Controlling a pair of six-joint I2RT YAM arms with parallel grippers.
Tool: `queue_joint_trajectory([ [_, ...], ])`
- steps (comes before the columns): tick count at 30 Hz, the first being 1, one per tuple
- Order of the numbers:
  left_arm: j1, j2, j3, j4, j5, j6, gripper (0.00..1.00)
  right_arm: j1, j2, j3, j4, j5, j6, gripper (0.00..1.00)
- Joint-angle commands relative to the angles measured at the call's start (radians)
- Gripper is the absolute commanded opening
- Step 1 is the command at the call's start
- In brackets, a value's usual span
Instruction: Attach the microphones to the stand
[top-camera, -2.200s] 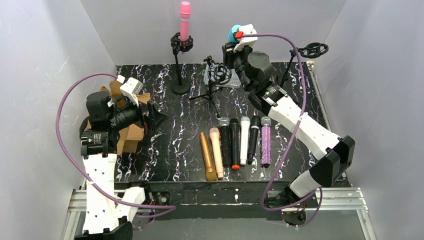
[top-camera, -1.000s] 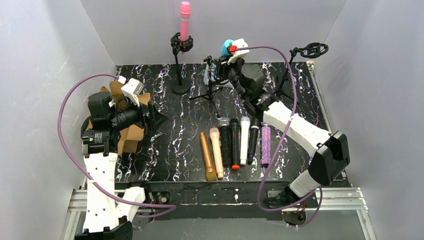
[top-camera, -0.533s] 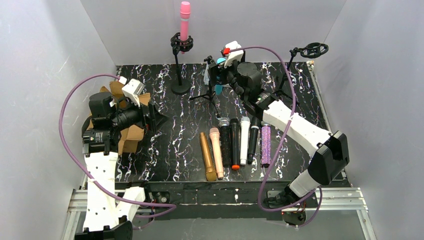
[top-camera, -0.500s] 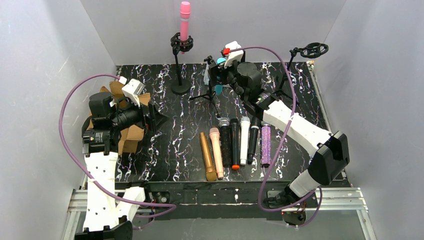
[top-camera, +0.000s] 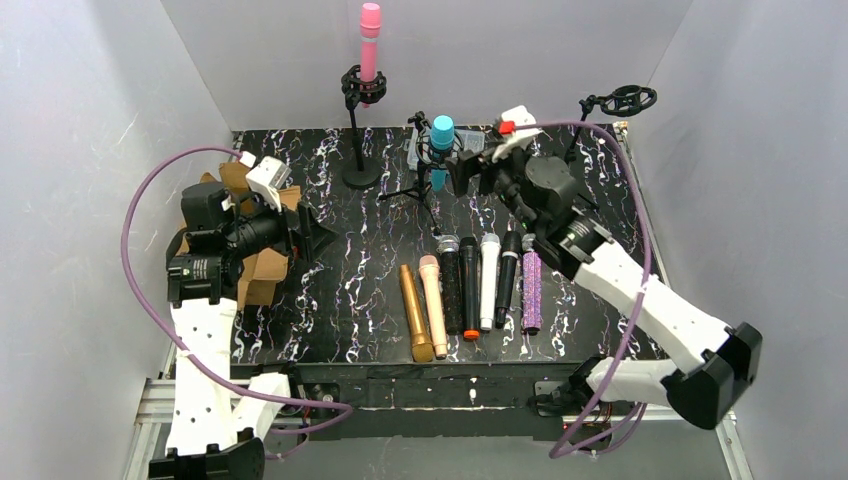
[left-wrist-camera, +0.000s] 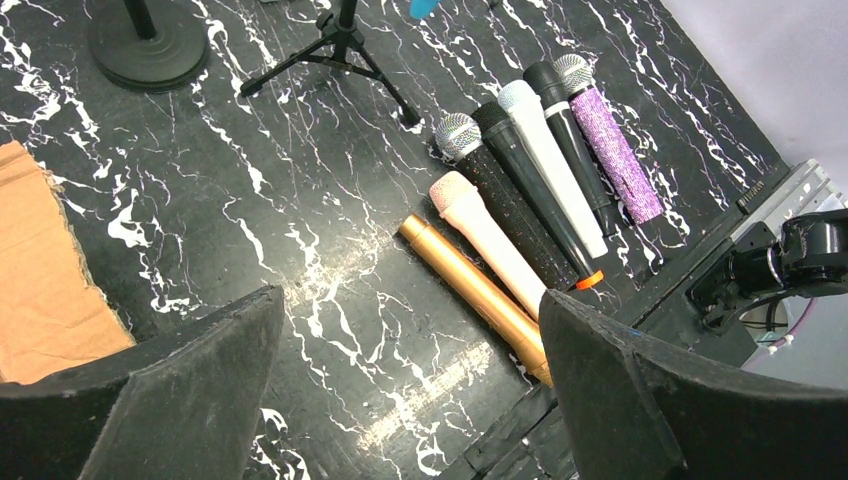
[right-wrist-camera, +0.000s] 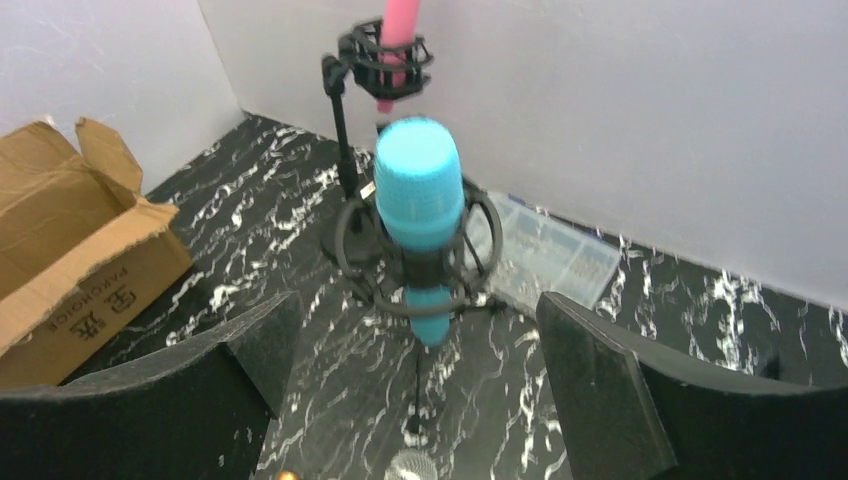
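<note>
The teal-blue microphone (top-camera: 441, 135) (right-wrist-camera: 420, 200) stands upright in the shock mount of the small tripod stand (top-camera: 425, 185). My right gripper (top-camera: 466, 174) (right-wrist-camera: 417, 305) hangs open just to its right, apart from it, with nothing between the fingers. A pink microphone (top-camera: 370, 40) sits in the tall round-base stand (top-camera: 360, 170). Several microphones lie in a row at the table's front, among them gold (top-camera: 414, 312) (left-wrist-camera: 470, 285), peach (top-camera: 432, 300), white (top-camera: 488, 280) and purple glitter (top-camera: 531, 285). My left gripper (top-camera: 312, 232) (left-wrist-camera: 410, 295) is open above the table at the left, holding nothing.
A third stand with an empty shock mount (top-camera: 625, 100) rises at the back right. A cardboard box (top-camera: 255, 270) (right-wrist-camera: 70, 240) sits beneath the left arm. A clear plastic packet (right-wrist-camera: 550, 255) lies behind the tripod stand. White walls enclose the table on three sides.
My right gripper has opened and let go of the teal-blue microphone, which stays in the tripod stand's mount. The right arm has drawn back to the right. The left arm has not moved.
</note>
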Motion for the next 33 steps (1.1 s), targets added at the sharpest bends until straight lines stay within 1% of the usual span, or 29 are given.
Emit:
queue_joint_trajectory([
  [1, 0.002, 0.01, -0.026, 0.008, 0.002, 0.011, 0.98, -0.005, -0.108, -0.142, 0.013, 0.085, 0.065, 0.95],
  [4, -0.006, 0.041, -0.032, 0.036, 0.03, 0.003, 0.98, -0.004, -0.148, -0.214, 0.007, 0.119, 0.092, 0.95],
  [6, -0.033, 0.094, -0.015, 0.081, 0.035, -0.007, 0.98, -0.005, -0.169, -0.239, -0.008, 0.144, 0.112, 0.95],
  [8, -0.075, 0.174, 0.017, 0.128, 0.015, -0.013, 0.98, -0.005, -0.193, -0.253, -0.02, 0.174, 0.13, 0.95],
  [9, -0.125, 0.222, 0.041, 0.148, 0.005, -0.013, 0.98, -0.005, -0.206, -0.257, -0.025, 0.194, 0.139, 0.94],
  [10, -0.155, 0.294, 0.066, 0.165, -0.004, -0.009, 0.98, -0.004, -0.216, -0.257, -0.031, 0.21, 0.147, 0.93],
  [12, -0.209, 0.384, 0.125, 0.195, -0.028, 0.005, 0.98, -0.005, -0.238, -0.252, -0.046, 0.236, 0.161, 0.91],
  [14, -0.252, 0.502, 0.177, 0.236, -0.047, 0.011, 0.94, -0.005, -0.258, -0.248, -0.059, 0.244, 0.175, 0.9],
  [17, -0.293, 0.649, 0.27, 0.302, -0.069, 0.012, 0.83, -0.005, -0.277, -0.237, -0.08, 0.249, 0.185, 0.88],
  [22, -0.349, 0.83, 0.368, 0.431, -0.105, 0.031, 0.78, -0.004, -0.29, -0.22, -0.097, 0.261, 0.175, 0.86],
  [26, -0.362, 0.945, 0.447, 0.509, -0.146, 0.04, 0.69, -0.004, -0.302, -0.208, -0.103, 0.274, 0.157, 0.84],
  [33, -0.372, 1.112, 0.601, 0.519, -0.076, 0.069, 0.68, -0.005, -0.291, -0.179, -0.106, 0.313, 0.134, 0.82],
])
